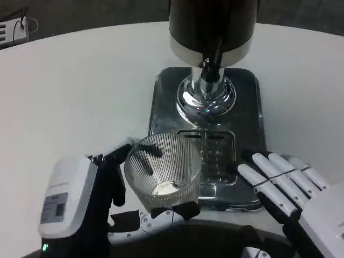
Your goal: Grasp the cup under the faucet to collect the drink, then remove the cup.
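Your left hand (107,183) grips the ribbed clear cup (164,171) at the near edge of the steel drip tray (247,107), short of the faucet (208,70). Your right hand (285,185) rests open beside it. Next, carry the cup forward under the spout.

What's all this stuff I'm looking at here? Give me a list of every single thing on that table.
Drink dispenser: one, black body with a chrome band and chrome stem, far centre of the table.
Faucet: one, dark, at the dispenser's front.
Base tray: one, shiny metal, under the dispenser, with a slotted drip grate at its near end.
Cup: one, clear ribbed, at the tray's near left edge, tilted.
Table: one, white.
Device with cable: one, white, far left corner; too small to identify.
Left hand: white back, black fingers, holds the cup.
Right hand: white fingers stretched out, beside the tray, holds nothing.
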